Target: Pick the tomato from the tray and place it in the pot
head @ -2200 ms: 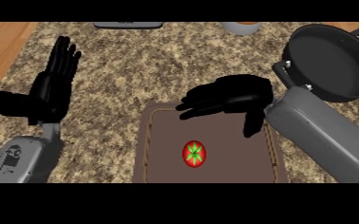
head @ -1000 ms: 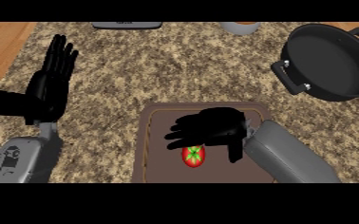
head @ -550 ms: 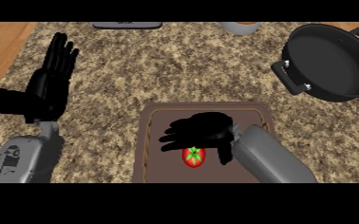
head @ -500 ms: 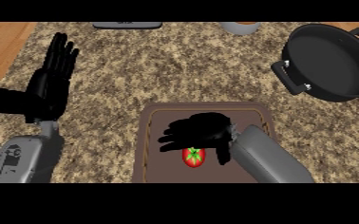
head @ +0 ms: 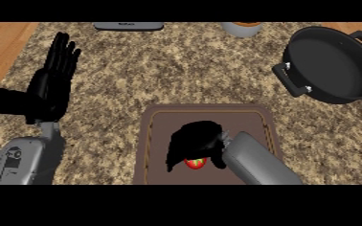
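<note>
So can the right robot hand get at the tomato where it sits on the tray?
Probably yes: the right robot hand is directly over the tomato on the tray, fingers curled round it, nothing between them.

The counter (head: 176,72) is showing a speckled brown, tan and cream granite pattern, with plain orange-tan wood (head: 14,40) showing at its left edge. The tray (head: 159,124) is showing dark brown with a thin lighter tan line around its border. The tomato (head: 196,163) is peeking out bright red with a touch of green. The right hand (head: 194,141) is showing solid black, its forearm grey. The left hand (head: 53,79) is showing black too, above a grey forearm. At the counter's right edge the pot (head: 329,64) is showing black, handles included.
</note>
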### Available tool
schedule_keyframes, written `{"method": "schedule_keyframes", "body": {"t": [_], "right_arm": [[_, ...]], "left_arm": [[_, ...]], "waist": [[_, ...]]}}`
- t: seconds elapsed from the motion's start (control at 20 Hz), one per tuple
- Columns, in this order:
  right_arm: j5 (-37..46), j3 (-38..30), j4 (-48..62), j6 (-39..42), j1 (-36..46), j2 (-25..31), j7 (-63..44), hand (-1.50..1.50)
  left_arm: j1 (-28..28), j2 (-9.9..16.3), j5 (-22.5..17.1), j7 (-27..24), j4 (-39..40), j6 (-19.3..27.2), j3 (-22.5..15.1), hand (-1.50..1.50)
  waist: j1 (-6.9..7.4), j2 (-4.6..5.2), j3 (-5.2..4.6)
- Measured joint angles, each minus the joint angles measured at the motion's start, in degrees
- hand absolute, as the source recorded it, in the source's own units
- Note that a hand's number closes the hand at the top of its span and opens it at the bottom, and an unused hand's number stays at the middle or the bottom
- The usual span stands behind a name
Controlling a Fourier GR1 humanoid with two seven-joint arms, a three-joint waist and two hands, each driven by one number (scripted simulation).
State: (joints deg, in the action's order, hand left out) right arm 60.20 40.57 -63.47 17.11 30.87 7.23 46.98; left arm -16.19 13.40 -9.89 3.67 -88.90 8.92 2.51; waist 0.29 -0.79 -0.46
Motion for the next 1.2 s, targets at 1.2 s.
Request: {"method": "schedule_keyframes", "body": {"t": [1.2], "right_arm": [[2.0, -22.5, -5.4, -9.5, -4.8, -2.6, -17.5, 1.50]], "left_arm": [[2.4, -0.4, 0.8, -2.1, -0.2, -1.1, 2.2, 0.00]], "waist": [[-2.17, 1.09, 0.28]]}}
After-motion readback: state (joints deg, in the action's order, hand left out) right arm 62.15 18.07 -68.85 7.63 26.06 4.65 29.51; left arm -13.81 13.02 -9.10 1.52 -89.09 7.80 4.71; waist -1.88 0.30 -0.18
